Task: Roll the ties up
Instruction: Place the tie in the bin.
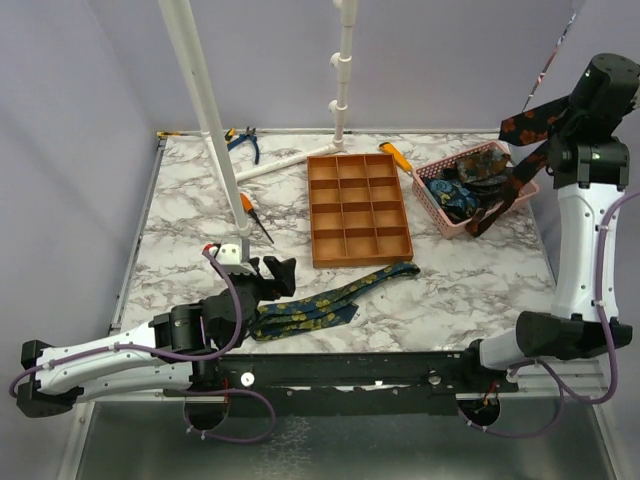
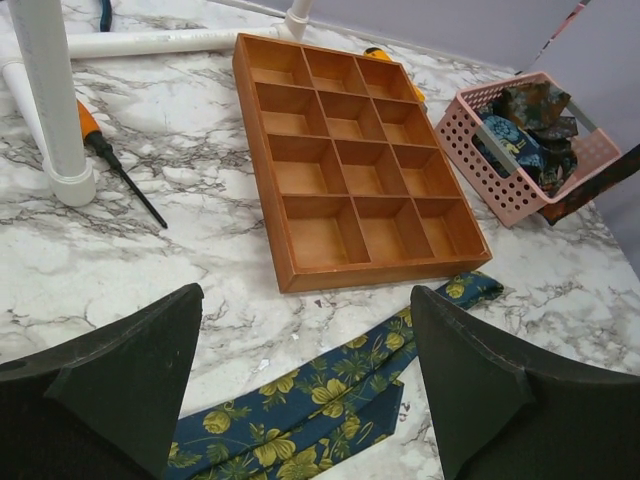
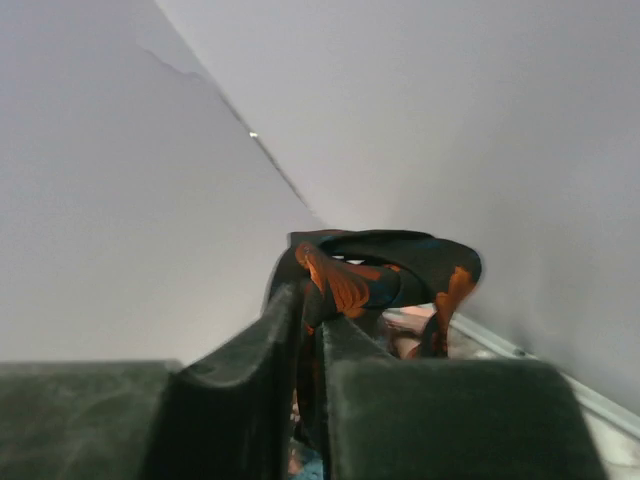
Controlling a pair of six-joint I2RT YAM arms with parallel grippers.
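Observation:
A navy tie with yellow flowers (image 1: 330, 300) (image 2: 320, 395) lies folded on the marble table in front of the orange tray. My left gripper (image 1: 272, 272) (image 2: 305, 385) hovers well above its near end, jaws wide open with nothing between them. High at the right, my right gripper (image 1: 556, 118) (image 3: 312, 300) is shut on a black tie with orange-red print (image 1: 525, 125) (image 3: 375, 268), lifted above the pink basket (image 1: 440, 212); its ends hang down toward the basket. More ties (image 1: 465, 185) (image 2: 530, 130) lie bundled inside the basket.
The orange compartment tray (image 1: 358, 208) (image 2: 350, 160) sits mid-table. White pipe posts (image 1: 215, 130) (image 2: 50, 100) stand at the left and back. An orange-handled screwdriver (image 1: 254, 215) (image 2: 115, 165) and blue pliers (image 1: 245, 142) lie at the back left.

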